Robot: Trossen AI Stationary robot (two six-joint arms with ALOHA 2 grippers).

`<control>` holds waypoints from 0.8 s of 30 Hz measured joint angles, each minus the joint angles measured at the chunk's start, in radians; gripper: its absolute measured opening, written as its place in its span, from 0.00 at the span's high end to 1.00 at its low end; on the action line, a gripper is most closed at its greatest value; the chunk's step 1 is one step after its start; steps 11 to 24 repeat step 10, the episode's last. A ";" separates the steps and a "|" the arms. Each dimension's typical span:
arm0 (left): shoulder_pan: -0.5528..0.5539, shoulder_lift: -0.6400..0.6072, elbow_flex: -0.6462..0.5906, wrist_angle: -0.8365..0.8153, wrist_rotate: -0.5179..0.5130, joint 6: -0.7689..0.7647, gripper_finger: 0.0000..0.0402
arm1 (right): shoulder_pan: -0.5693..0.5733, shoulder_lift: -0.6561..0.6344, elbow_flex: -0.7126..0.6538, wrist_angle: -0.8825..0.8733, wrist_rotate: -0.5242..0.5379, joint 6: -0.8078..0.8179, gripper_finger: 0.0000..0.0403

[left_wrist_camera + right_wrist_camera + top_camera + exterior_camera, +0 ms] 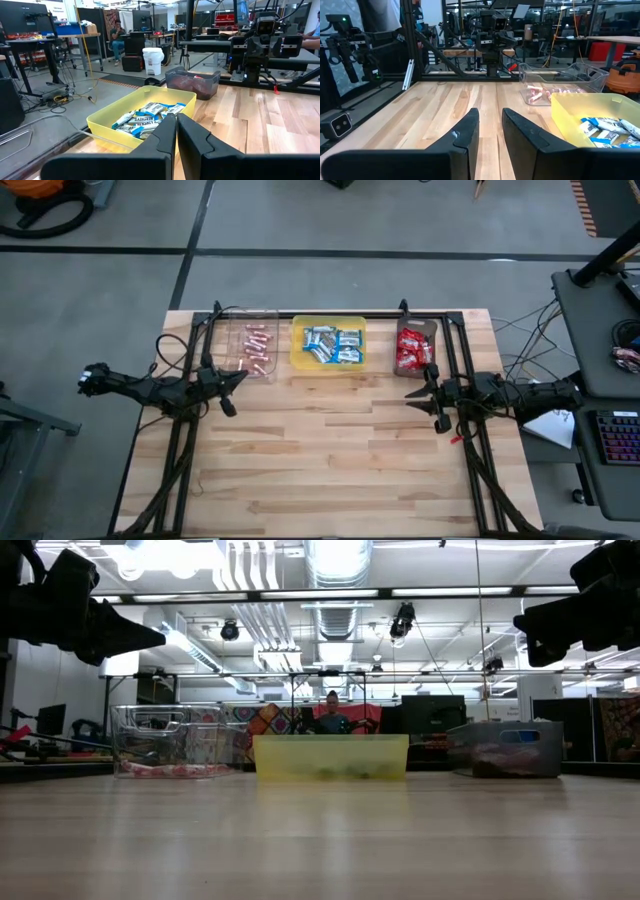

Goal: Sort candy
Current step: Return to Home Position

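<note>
While both arms hang over bare wood at mid-frame, I see the left gripper (232, 388) pinched closed and the right gripper (420, 394) slightly parted, both holding nothing. Candy sits along the top: pink sticks (257, 348) in the clear tray (230, 330), blue-and-white bars (332, 346) in the yellow tray (296, 345), red packets (412, 355) in the dark tray (428, 328).

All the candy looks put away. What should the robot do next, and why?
Probably just pull both arms back to rest. The left gripper and right gripper hover empty over the table, and every candy I can see lies in the trays.
</note>
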 joint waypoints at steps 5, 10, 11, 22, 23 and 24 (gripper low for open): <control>0.000 0.000 0.000 0.000 0.000 0.000 1.00 | 0.000 0.000 0.000 0.000 0.000 0.000 0.82; 0.000 0.000 0.000 0.000 0.000 0.000 1.00 | 0.000 0.000 0.000 0.000 0.000 0.000 0.81; 0.000 0.000 0.000 0.000 0.000 0.000 1.00 | 0.000 0.000 0.000 0.000 0.000 0.000 0.81; 0.000 0.000 0.000 0.000 0.000 0.000 1.00 | 0.000 0.000 0.000 0.000 0.000 0.000 0.81; 0.000 0.000 0.000 0.000 0.000 0.000 1.00 | 0.000 0.000 0.000 0.000 0.000 0.000 0.81; 0.000 0.000 0.000 0.000 0.000 0.000 1.00 | 0.000 0.000 0.000 0.000 0.000 0.000 0.81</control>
